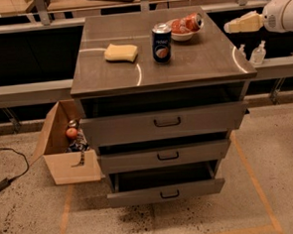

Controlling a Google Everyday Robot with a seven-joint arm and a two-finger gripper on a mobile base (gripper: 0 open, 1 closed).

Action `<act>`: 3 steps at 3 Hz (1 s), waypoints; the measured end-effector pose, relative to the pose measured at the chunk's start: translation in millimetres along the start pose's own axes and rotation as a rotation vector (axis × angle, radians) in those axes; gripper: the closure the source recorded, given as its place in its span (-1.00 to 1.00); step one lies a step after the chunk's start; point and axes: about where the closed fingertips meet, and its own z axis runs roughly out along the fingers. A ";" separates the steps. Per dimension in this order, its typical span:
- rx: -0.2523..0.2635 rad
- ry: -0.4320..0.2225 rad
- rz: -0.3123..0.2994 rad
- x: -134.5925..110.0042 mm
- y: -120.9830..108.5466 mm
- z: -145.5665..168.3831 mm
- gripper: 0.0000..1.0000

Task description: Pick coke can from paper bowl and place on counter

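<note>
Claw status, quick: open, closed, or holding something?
Claw: open; it is off the counter on its right side, apart from the coke can lying in the paper bowl.
</note>
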 end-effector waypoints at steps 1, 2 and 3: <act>-0.040 -0.007 0.008 -4.3 6.6 25.2 -1.00; -0.077 -0.009 0.015 -8.4 19.6 51.8 -1.00; -0.109 -0.025 0.027 -12.7 35.0 78.3 -1.00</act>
